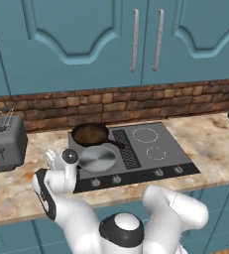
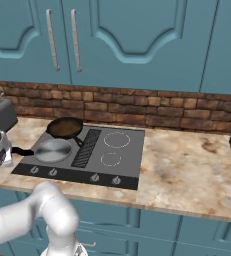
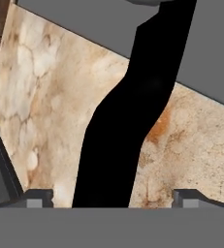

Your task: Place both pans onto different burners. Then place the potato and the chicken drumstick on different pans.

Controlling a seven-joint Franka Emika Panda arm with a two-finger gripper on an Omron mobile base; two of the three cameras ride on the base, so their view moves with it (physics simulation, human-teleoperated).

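Claw (image 3: 112,197) open astride black handle (image 3: 133,116), unlabelled

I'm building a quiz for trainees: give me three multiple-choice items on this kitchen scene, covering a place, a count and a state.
1. Where is the silver pan?
A. front left of the cooktop
B. on the toaster
C. on the right counter

2. How many pans are on the cooktop?
A. one
B. two
C. three

3. How is the gripper?
A. shut on a knob
B. holding a potato
C. open, astride the black handle

Answers: A, it sits at the front left, before the brown pan; B, silver and brown; C, the hand view shows the fingertips wide apart either side of the handle.
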